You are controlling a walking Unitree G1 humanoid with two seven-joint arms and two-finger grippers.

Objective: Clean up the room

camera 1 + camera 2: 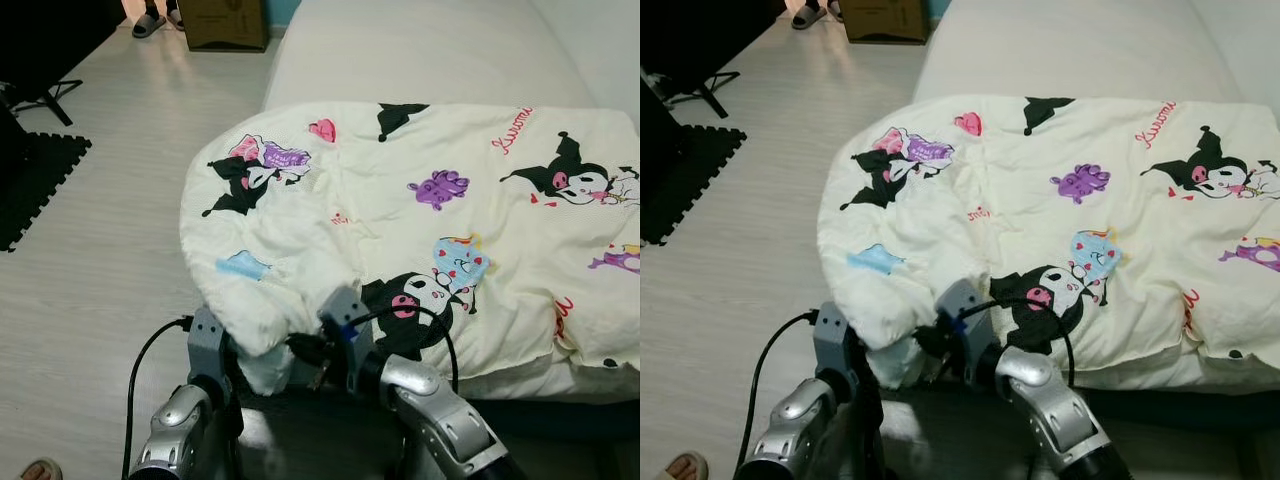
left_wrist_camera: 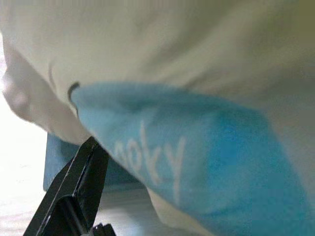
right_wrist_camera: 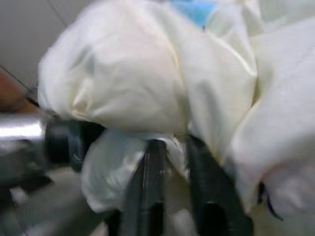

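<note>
Quilt (image 1: 420,230), cream with cartoon prints, covers most of the right and centre of the head views, spread over the bed (image 1: 430,45) with its near-left corner bunched and hanging off the edge at lower centre. Nearest the camera, both grippers work at that bunched corner. The right gripper (image 3: 179,152) has its two black fingers drawn close together with a fold of the cream cloth pinched between them. The left gripper (image 1: 235,365) sits just left of it, pressed against the hanging fabric; one finger (image 2: 81,184) lies under a blue printed patch, and whether it has a hold cannot be told.

The step appears to be straightening the quilt. To do it well, both holds should probably be firm on the hem rather than loose bulk, then lifted together and pulled evenly so the corner unfolds flat.

Farther off, pale floor (image 1: 130,200) runs up the left, with a black mat (image 1: 35,185) and a cardboard box (image 1: 225,22) at the top.
</note>
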